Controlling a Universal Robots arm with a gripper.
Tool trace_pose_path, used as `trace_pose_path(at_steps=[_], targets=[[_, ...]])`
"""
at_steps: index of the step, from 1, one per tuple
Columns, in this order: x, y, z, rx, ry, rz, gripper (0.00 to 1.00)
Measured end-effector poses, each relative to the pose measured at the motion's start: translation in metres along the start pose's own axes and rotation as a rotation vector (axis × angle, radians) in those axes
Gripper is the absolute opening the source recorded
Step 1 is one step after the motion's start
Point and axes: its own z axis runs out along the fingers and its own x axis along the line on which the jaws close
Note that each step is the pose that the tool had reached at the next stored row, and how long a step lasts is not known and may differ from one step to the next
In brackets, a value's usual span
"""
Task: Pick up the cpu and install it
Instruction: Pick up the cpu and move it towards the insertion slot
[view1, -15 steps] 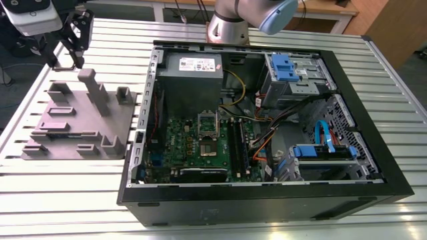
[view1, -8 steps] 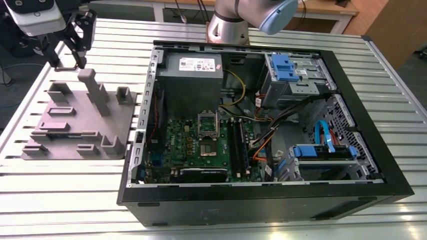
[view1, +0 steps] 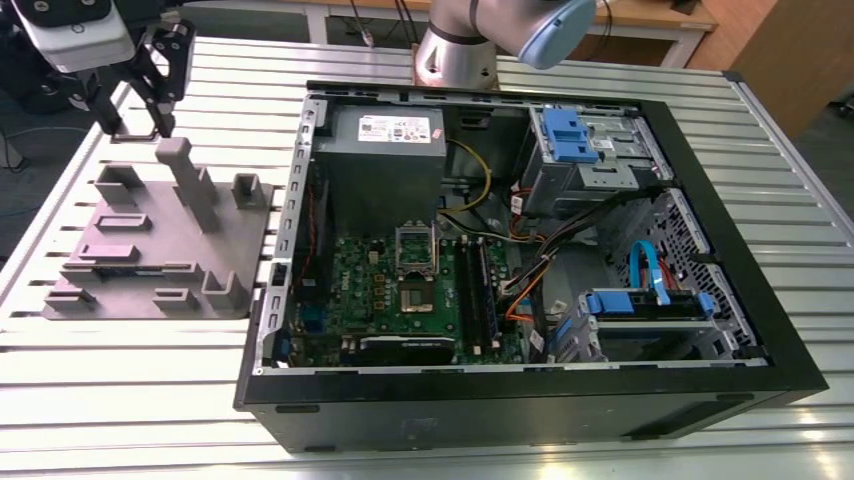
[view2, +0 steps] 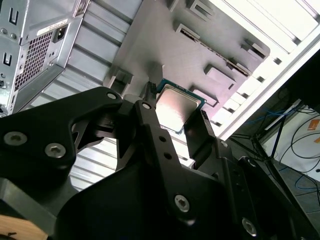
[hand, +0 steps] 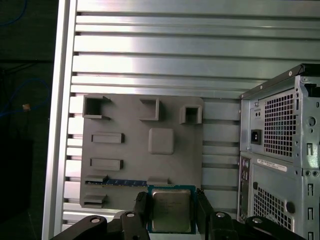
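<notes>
Fingers (hand: 142, 209) of the black two-finger gripper (hand: 171, 212) are clamped on two opposite edges of the cpu (hand: 171, 210), a small square chip with a shiny silver top and a thin rim; its other two edges are free. In both wrist views it sits over one edge of the grey plastic fixture with upright blocks (hand: 130, 165); whether it touches is unclear. A narrow strip of slatted aluminium table (hand: 150, 60) separates the fixture from the open black computer case (hand: 280, 150). In the exterior view the gripper hangs at the exterior view's left, well apart from the square metal-framed socket (view1: 415, 262) inside the case.
</notes>
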Motion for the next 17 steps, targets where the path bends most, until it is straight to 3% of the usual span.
trace_pose_path(at_steps=[4,17], targets=[[-0.0042,-0.0001,-0.0002,0.0000,0.0000,0.000,0.47],[-0.0067,-0.0002,-0.0003,0.0000,0.0000,0.000,0.47]])
